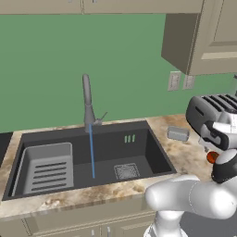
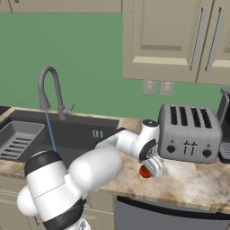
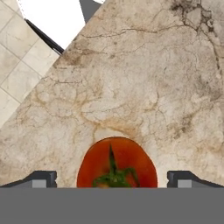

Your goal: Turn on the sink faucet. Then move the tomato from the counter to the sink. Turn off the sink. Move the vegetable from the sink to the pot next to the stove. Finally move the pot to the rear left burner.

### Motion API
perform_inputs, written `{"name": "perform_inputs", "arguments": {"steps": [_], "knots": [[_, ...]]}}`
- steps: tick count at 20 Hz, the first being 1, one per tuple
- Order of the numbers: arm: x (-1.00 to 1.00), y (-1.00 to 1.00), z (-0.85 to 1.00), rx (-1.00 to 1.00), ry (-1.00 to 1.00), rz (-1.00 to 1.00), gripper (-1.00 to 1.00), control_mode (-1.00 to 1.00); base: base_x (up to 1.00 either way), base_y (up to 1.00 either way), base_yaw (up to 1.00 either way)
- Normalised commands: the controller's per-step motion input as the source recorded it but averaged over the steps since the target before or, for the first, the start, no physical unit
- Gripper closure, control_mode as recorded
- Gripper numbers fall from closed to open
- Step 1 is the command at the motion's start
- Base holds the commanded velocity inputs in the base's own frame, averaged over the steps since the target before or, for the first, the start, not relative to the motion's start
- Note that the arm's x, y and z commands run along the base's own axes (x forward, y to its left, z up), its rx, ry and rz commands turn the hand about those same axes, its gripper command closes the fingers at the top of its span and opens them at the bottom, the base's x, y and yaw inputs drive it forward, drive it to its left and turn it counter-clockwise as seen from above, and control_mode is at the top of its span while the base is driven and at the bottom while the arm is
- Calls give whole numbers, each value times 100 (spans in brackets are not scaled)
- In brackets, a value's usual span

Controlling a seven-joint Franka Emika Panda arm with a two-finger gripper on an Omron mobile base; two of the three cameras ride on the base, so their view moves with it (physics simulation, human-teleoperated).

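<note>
In the left base view, water runs from the sink faucet [image 1: 87,99] into the sink [image 1: 152,143]; the tomato [image 1: 211,157] peeks out beside the arm. In the right base view, the tomato [image 2: 144,171] sits on the counter [image 2: 188,179] under the gripper [image 2: 152,168], before the toaster [image 2: 190,133]. In the hand view, the spread fingertips [image 3: 41,178] flank the tomato [image 3: 117,162], untouched.
</note>
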Motion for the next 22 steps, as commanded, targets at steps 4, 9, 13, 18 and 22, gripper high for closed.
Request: {"name": "perform_inputs", "arguments": {"steps": [4, 9, 13, 18, 22], "knots": [[0, 0, -15, 0, 0, 0, -100, -100, 0, 0, 0], [1, 0, -16, 0, 0, 0, -100, -100, 0, 0, 0], [8, 0, -13, 0, 0, 0, -100, -100, 0, 0, 0], [5, 0, -10, 1, 0, 0, -100, -100, 0, 0, 0], [2, 0, -11, 0, 0, 0, -100, -100, 0, 0, 0]]}}
